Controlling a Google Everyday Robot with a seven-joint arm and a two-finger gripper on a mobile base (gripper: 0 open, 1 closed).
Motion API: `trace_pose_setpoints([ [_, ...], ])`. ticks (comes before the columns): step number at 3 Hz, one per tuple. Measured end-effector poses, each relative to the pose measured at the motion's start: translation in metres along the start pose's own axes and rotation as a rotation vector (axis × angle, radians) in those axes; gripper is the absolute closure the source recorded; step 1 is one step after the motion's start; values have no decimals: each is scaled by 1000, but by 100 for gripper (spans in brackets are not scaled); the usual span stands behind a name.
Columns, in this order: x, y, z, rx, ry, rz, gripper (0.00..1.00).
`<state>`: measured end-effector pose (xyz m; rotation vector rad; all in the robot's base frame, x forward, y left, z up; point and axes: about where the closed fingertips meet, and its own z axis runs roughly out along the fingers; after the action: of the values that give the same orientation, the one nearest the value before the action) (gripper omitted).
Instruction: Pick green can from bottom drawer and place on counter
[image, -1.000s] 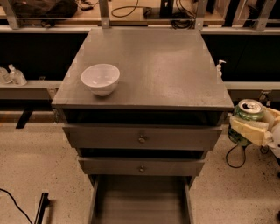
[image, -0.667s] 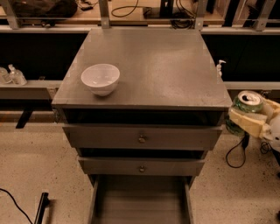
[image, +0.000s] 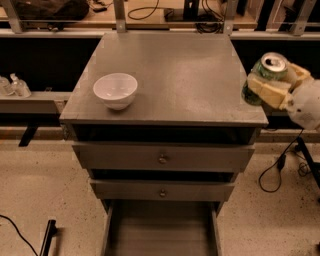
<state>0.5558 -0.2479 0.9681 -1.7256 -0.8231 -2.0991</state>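
The green can (image: 264, 75) is tilted, silver top up, held in my gripper (image: 274, 86) just off the right edge of the counter (image: 185, 75), well above counter height. The pale fingers (image: 268, 91) are shut around the can's body. The bottom drawer (image: 161, 230) stands pulled open at the bottom of the cabinet and its visible part holds nothing.
A white bowl (image: 115, 90) sits on the counter's left front part. Two shallower drawers with round knobs (image: 162, 159) are above the bottom drawer. A long wooden bench with cables (image: 150, 12) runs behind. Clear pump bottles (image: 15, 85) stand on a shelf at the left. Cables lie on the floor at the right.
My gripper has lifted the green can upward from beside the upper drawers to well above the level of the counter's right edge.
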Motion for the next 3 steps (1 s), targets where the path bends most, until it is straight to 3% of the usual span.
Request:
trace_pose_setpoints([
  [1,16,-3,70,82,40,0,100],
  [3,-20,-35,136,174,-34,37,100],
])
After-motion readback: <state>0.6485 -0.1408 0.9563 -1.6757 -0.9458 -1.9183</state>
